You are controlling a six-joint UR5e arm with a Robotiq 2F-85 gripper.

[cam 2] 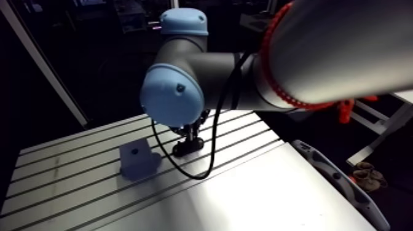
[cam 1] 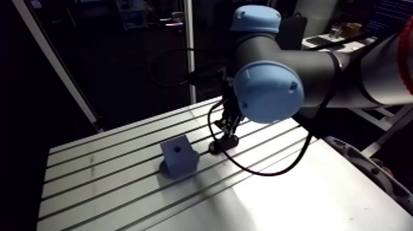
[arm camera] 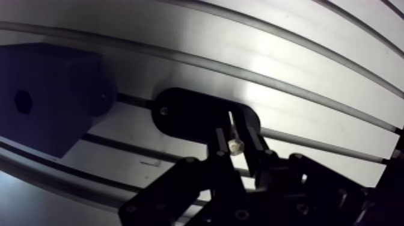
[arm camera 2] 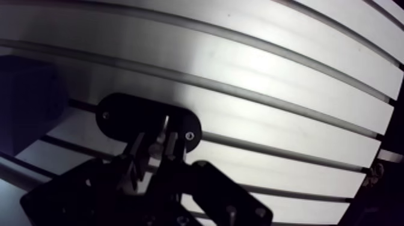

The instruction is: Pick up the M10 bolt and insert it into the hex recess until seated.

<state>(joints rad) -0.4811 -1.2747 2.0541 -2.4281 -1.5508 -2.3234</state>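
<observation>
Low over the slotted table (cam 1: pixel 92 178), jaws clasp the bolt (arm camera: pixel 235 144).

Arm view above table (cam 1: pixel 92 184); wrist view behind pincer (arm camera: pixel 237 131).

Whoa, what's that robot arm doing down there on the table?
The robot's gripper is closed on a small bolt that stands at a black oval holder on the slotted table. The bolt is not yet in the blue-grey block beside the holder. The block's hex recess looks empty.
</observation>
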